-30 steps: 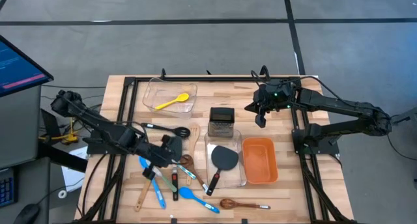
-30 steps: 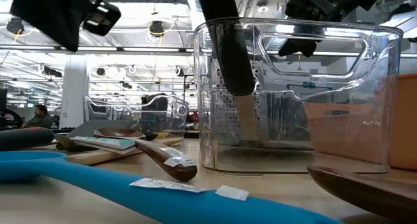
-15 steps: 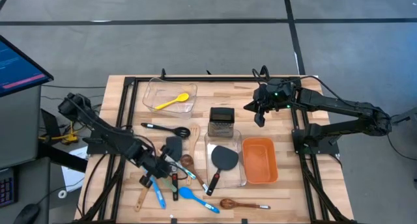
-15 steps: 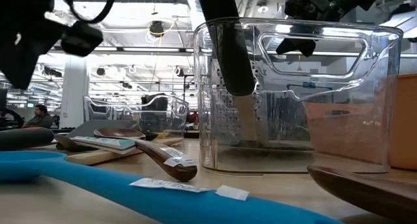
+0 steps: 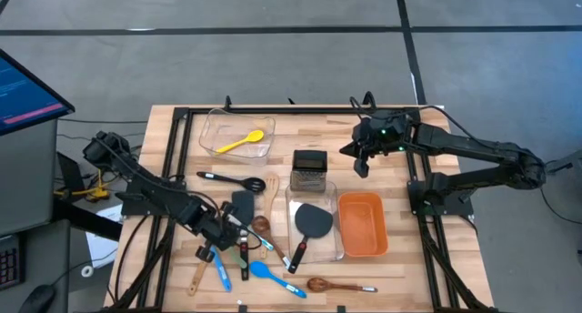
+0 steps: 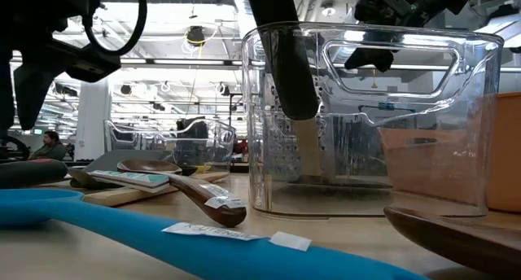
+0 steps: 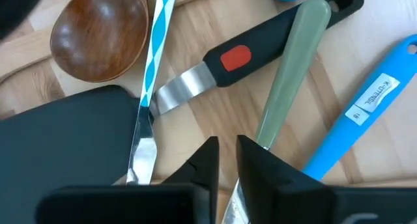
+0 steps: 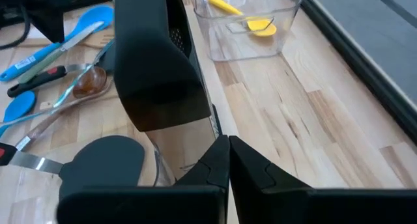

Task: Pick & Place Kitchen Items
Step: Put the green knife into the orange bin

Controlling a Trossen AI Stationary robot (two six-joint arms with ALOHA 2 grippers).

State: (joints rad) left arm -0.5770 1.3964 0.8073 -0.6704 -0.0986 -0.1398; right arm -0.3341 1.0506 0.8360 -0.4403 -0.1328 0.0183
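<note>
From above, the left tool (image 5: 221, 233) hangs low over mixed wooden, blue and black kitchen utensils (image 5: 259, 249) scattered on the wooden worktop (image 5: 400, 258); its wrist view shows fingers (image 7: 207, 165) nearly together, empty. The right tool (image 8: 228, 160), also together, waits beside the steel box grater (image 5: 309, 170)

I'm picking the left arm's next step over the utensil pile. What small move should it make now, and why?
Probably ease the left gripper straight down onto the sage-green utensil handle. That handle lies just ahead of it, and the blue spoon handle sits close beside, so a short, straight drop seems safest. The right gripper waits near the steel box grater.
</note>
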